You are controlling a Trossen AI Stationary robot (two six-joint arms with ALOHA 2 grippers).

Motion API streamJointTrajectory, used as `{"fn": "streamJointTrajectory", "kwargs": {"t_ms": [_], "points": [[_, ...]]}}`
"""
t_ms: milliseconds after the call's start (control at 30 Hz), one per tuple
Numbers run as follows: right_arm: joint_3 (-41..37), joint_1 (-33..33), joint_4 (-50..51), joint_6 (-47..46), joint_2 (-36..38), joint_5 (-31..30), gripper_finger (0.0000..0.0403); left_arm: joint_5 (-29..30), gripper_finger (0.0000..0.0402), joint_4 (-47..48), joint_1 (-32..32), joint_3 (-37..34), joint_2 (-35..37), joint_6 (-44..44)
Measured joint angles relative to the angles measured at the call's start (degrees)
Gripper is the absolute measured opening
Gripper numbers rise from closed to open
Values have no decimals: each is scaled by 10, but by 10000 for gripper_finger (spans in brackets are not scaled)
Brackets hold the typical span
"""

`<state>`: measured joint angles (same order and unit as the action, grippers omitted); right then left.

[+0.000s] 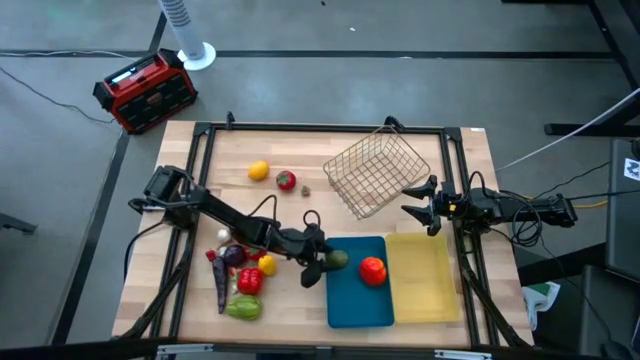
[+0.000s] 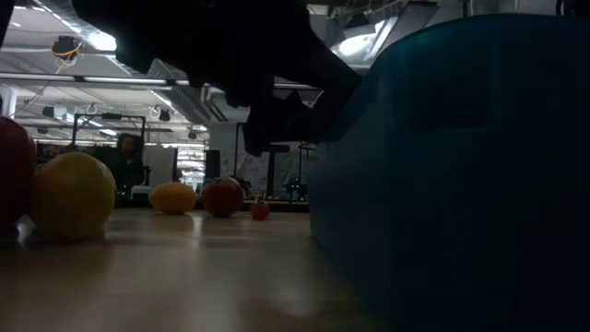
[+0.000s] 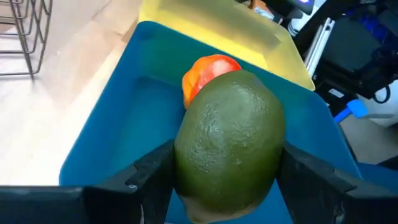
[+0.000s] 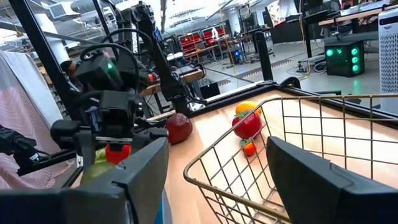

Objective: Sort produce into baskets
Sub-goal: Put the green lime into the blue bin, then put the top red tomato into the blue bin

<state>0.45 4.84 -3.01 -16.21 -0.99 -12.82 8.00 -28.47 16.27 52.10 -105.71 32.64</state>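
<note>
From above, the left gripper point(image 1: 322, 266) is reaching across the wooden table point(image 1: 300, 160) to the left edge of the flat blue rectangular tray point(image 1: 350, 300), clenching a round dark green fruit point(image 1: 338, 260) just over that edge. A red-orange tomato-like fruit point(image 1: 372, 270) is lying inside the blue tray, near its right side. The pale yellow rectangular tray point(image 1: 422, 275) is sitting touching the blue one on the right. The silver wire-mesh basket point(image 1: 378, 172) is lying tilted at the far side, and the right gripper point(image 1: 420, 205) is waiting beside it with its fingers spread, grasping nothing. A cluster of produce point(image 1: 240, 280) is resting at the near left: red, yellow, green and dark purple pieces. An orange fruit point(image 1: 258, 171) and a red fruit point(image 1: 286, 181) are lying farther back. A red-and-black box point(image 1: 146, 92) is standing on the floor beyond the table.

At table height, the blue tray's wall point(image 2: 461, 175) is filling the right, with the dark arm overhead. A yellow fruit point(image 2: 72, 195) is sitting near on the left.

In the left wrist view, the fingers point(image 3: 146, 177) are pressing both sides of the green fruit point(image 3: 230, 143), which is hanging over the blue tray point(image 3: 118, 134) with the red-orange fruit point(image 3: 208, 71) behind it.

In the right wrist view, the spread fingers point(image 4: 140, 171) are framing the wire basket point(image 4: 298, 155).
</note>
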Motion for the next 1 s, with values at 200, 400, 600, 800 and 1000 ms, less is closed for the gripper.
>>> {"fn": "streamJointTrajectory", "kwargs": {"t_ms": [200,400,600,800,1000], "points": [[0,0,0,0,0,0,269,0,261,11,-5,0,0,11],[0,0,0,0,0,0,269,1,291,10,-14,0,0,27],[0,0,0,0,0,0,269,1,295,11,-14,0,1,14],[0,0,0,0,0,0,269,-45,297,29,-26,0,31,-74],[0,0,0,0,0,0,269,-62,297,122,-53,0,99,-153]]}}
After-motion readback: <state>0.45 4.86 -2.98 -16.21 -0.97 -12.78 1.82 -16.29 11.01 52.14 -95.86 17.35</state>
